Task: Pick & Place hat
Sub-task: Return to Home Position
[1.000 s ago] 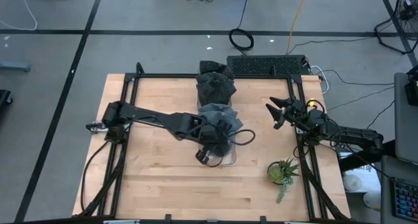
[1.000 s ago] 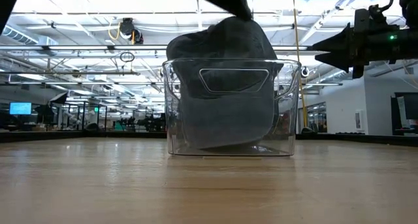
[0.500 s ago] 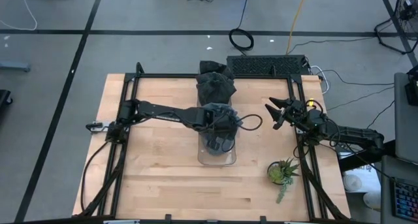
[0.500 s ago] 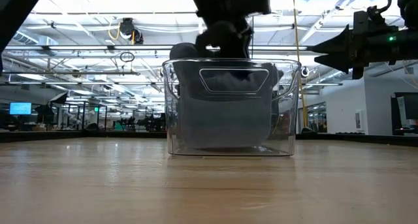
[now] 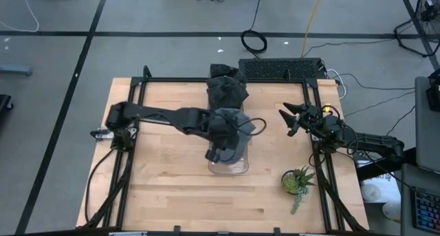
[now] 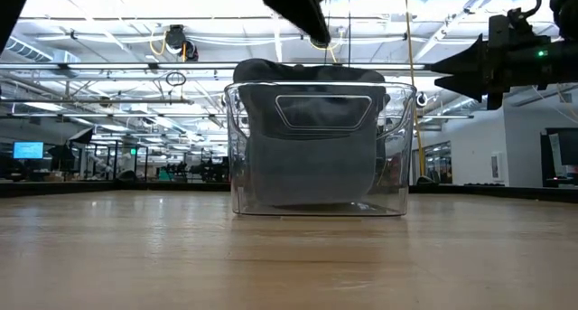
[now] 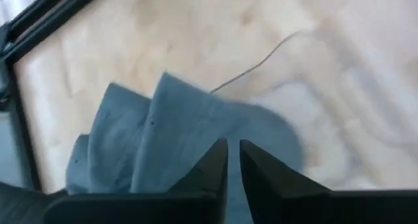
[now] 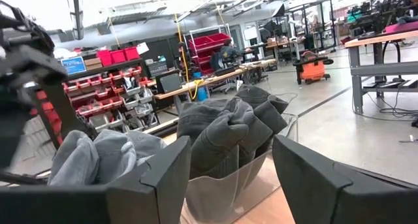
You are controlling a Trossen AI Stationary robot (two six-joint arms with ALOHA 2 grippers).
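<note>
A grey hat (image 5: 238,123) lies crumpled inside a clear plastic bin (image 5: 230,168) at the table's middle; in the low view its top (image 6: 307,73) reaches about rim height of the bin (image 6: 397,165). My left gripper (image 5: 215,155) hangs just above the hat, shut and empty (image 6: 316,37); its wrist view shows the hat (image 7: 163,139) below the fingers (image 7: 234,165). My right gripper (image 5: 287,119) waits open at the right (image 8: 232,165).
A second clear bin with dark grey hats (image 5: 227,91) stands just beyond the first, and shows in the right wrist view (image 8: 228,129). A small potted plant (image 5: 297,182) stands near the right front. A keyboard (image 5: 282,69) lies past the right edge.
My left gripper went down onto the hat, which bulged above the bin's rim, pressed it down into the bin, then rose clear of it. The hat's top now sits about level with the rim.
</note>
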